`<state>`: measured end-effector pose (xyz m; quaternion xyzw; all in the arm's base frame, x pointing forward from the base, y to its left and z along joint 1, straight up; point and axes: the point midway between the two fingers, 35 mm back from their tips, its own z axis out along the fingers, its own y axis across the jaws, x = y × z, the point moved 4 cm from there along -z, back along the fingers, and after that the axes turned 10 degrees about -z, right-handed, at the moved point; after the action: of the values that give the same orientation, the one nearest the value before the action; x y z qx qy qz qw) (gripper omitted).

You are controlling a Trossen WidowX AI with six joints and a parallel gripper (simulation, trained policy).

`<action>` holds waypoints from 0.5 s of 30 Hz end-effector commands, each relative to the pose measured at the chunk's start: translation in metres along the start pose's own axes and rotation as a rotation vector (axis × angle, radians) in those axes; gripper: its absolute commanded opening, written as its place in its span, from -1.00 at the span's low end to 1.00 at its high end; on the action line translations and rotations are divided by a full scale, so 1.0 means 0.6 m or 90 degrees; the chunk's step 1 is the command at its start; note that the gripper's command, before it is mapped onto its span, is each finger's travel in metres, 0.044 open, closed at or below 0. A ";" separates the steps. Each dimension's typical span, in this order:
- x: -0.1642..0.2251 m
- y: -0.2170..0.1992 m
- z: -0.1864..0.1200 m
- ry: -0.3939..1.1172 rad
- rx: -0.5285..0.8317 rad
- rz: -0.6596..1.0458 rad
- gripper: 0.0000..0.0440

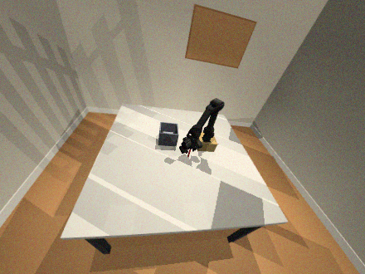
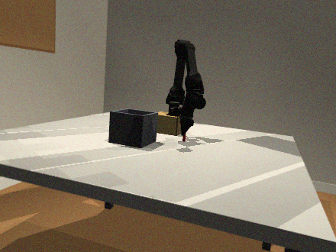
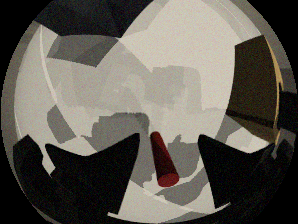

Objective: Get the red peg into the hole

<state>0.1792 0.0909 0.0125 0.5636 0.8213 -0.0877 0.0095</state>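
Fingers of the gripper, partly open around the upright red peg, well in from the table's edges, should centre on it before closing gently.

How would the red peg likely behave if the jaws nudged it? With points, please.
The peg point(image 1: 189, 153) point(image 2: 184, 137) point(image 3: 164, 159) would probably tip easily, being slim and upright on a small end. Once down, its round section suggests it could roll. It looks straight and solid, so likely stiff rather than floppy.
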 end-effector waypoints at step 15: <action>0.009 0.033 0.015 0.016 -0.038 -0.036 -1.00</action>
<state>0.1898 0.0997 -0.0033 0.5417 0.8378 -0.0671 0.0104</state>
